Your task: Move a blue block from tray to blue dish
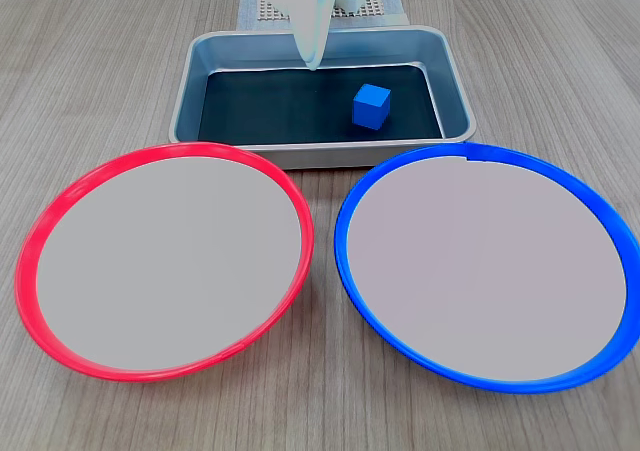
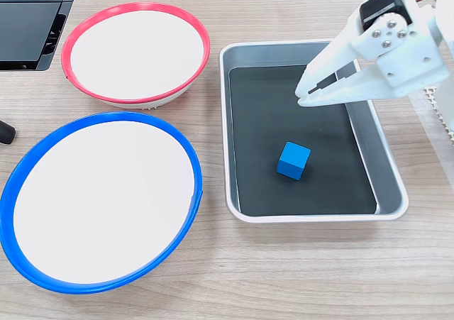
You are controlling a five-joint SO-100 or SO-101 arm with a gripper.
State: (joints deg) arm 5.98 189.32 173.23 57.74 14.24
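Approach step, nothing grasped yet. Blue block (image 2: pixel 293 160) resting on the dark floor of the tray (image 2: pixel 392 185), toward the right end in a fixed view (image 1: pixel 371 106), untouched and well apart from the gripper (image 2: pixel 303 96). Pincer hovering above the tray's floor, fingers nearly together with only a thin slit between them, holding nothing. Blue dish (image 2: pixel 186 150) just beside the tray, red dish (image 2: pixel 198 40) next to it. Next, most likely: spread the fingers, swing over the block, descend to straddle it squarely, close, lift clear of the rim, then carry to the blue dish.
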